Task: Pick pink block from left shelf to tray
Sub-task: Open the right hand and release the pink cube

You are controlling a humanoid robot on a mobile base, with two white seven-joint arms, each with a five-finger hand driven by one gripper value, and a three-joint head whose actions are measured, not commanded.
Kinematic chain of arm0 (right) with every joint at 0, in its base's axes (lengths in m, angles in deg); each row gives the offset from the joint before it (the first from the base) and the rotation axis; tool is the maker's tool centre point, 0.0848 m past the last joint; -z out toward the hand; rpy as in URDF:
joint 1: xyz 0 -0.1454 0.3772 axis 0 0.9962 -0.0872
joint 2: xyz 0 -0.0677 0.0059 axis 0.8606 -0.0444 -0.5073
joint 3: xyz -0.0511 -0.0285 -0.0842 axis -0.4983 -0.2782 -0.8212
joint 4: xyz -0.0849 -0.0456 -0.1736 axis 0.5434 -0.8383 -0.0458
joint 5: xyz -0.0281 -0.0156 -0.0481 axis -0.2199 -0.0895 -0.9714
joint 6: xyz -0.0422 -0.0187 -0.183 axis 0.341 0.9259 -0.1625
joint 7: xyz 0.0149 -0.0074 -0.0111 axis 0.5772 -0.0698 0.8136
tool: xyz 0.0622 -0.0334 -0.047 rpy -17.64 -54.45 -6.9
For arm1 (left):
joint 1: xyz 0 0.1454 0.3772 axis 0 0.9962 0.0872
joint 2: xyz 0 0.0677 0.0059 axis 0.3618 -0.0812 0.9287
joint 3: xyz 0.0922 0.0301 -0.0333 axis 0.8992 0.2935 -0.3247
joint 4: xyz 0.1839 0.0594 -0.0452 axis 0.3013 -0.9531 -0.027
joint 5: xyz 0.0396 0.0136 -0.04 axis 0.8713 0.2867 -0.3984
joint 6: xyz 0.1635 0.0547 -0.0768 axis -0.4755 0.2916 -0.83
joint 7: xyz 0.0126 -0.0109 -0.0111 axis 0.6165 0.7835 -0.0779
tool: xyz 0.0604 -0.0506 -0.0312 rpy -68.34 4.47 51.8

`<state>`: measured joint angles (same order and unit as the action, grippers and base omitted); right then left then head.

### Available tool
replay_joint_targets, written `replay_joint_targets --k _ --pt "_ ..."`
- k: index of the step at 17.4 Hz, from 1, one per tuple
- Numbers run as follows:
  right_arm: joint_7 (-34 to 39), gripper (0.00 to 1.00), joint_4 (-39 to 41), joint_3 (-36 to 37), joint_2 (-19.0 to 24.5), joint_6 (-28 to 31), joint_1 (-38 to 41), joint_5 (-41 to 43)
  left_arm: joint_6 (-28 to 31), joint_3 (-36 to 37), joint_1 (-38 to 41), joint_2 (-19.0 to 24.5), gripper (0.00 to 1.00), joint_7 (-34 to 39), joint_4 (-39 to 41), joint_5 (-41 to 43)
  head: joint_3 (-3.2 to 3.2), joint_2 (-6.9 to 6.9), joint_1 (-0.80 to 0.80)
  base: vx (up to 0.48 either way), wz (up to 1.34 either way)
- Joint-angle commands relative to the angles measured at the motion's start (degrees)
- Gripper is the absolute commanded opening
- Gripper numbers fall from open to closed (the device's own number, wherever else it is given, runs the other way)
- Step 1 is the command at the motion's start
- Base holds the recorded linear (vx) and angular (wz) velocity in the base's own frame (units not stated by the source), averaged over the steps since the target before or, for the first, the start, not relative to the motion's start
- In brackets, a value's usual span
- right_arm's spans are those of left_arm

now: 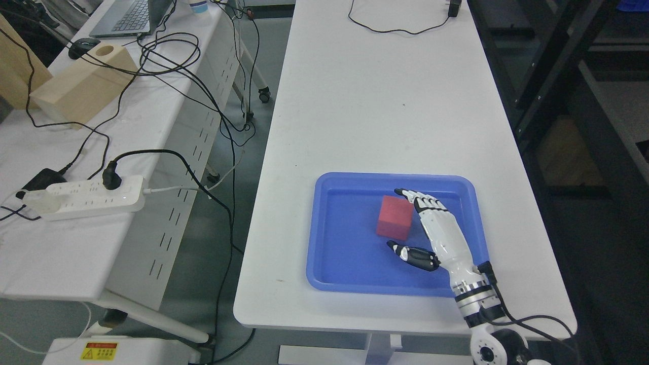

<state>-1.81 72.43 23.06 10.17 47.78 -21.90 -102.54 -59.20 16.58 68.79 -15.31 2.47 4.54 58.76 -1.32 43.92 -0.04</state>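
Note:
A pink-red block (pixel 395 217) lies inside the blue tray (pixel 334 263) on the white table, near the tray's middle. My right hand (pixel 400 219) reaches in from the lower right and hovers over the tray just to the block's right. Its fingers (pixel 428 203) are stretched out along the block's far right edge and the thumb (pixel 413 255) sits below the block, a clear gap between thumb and block. The hand holds nothing. My left arm does not show.
The tray sits near the front of the long white table (pixel 380 101), with a black cable (pixel 390 30) at its far end. To the left, another table carries a power strip (pixel 86 196), tangled cables, a wooden box (pixel 81 86) and a laptop (pixel 129 17). Dark shelving (pixel 583 101) stands on the right.

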Motion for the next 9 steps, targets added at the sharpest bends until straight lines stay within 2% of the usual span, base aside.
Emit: replay_joint_targets --k 1,4,7,9 --pt "9.0 0.91 0.0 8.7 -2.4 -0.6 0.1 29.6 0.0 0.0 1.1 1.0 1.0 0.0 1.0 0.0 0.0 0.0 0.0 -0.014 0.0" --pt "10.3 0.98 0.0 10.9 -2.4 1.2 0.2 36.0 0.0 0.0 1.1 1.0 1.0 0.0 1.0 0.0 0.0 0.0 0.0 -0.021 0.0" --pt "10.3 0.99 0.0 11.8 -2.4 2.1 0.4 36.6 0.0 0.0 1.1 1.0 1.0 0.0 1.0 0.0 0.0 0.0 0.0 -0.052 0.0" --pt "10.2 0.99 0.0 11.8 -1.9 2.1 0.4 40.0 0.0 0.0 1.1 1.0 1.0 0.0 1.0 0.0 0.0 0.0 0.0 -0.081 0.0"
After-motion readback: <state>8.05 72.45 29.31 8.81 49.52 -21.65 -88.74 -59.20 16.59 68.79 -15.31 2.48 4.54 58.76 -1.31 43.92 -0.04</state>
